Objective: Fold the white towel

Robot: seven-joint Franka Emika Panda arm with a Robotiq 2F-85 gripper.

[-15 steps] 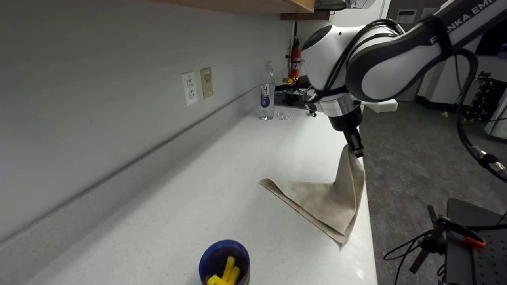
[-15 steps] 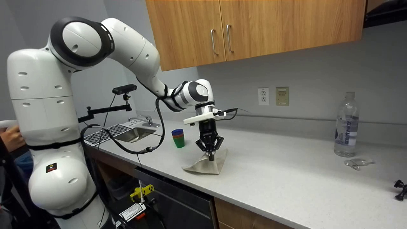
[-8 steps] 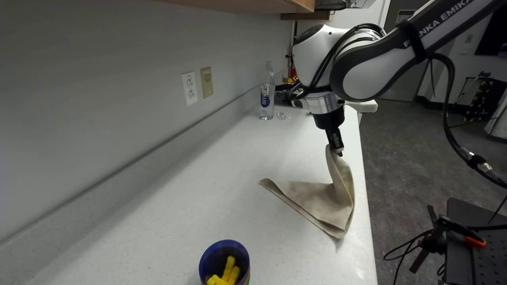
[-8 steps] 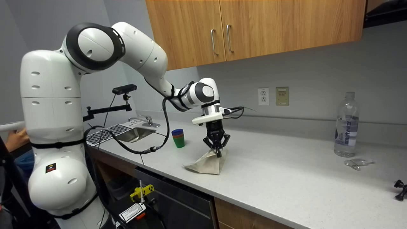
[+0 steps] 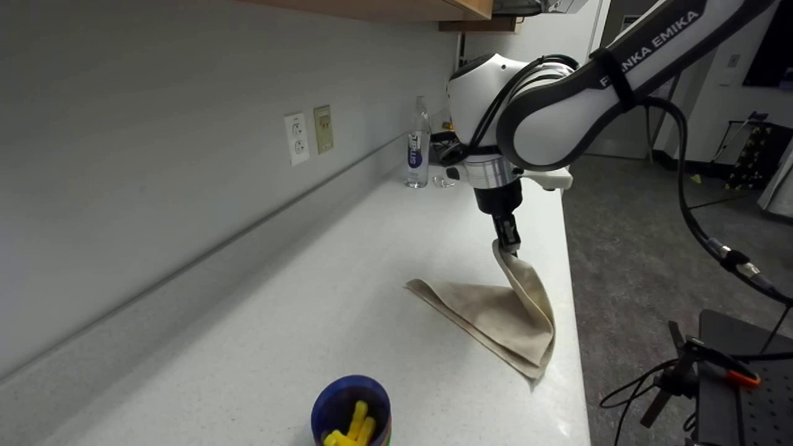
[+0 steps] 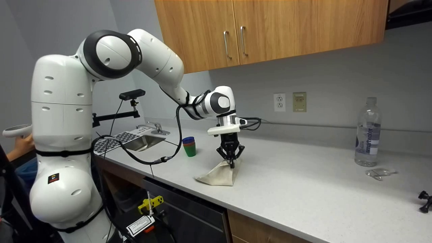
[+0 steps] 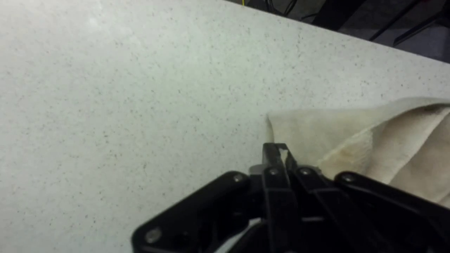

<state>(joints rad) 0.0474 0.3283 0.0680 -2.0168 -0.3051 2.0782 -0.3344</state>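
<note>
A: What has just changed?

B: Against a second ago, the gripper (image 5: 510, 247) sits farther in from the countertop edge (image 5: 573, 322), dipping slightly over the last half second, with one corner of the white towel (image 5: 502, 313) (beige, really) coming along. I take that as a fold being laid over

A: Is it holding?

B: It looks so: the fingers (image 7: 270, 154) are closed on that corner, while the rest of the cloth lies just inside the countertop edge, the fold unfinished

A: Do the views agree?

B: Not in everything. Both exterior views show the corner raised; the wrist view hardly tells height, yet shows overlapping layers up close. Well in from the countertop edge, yellow pieces (image 5: 357, 421) show inside the blue cup (image 5: 350, 390) in an exterior view; seen side-on in an exterior view, the cup stack (image 6: 189, 147) hides them
</note>
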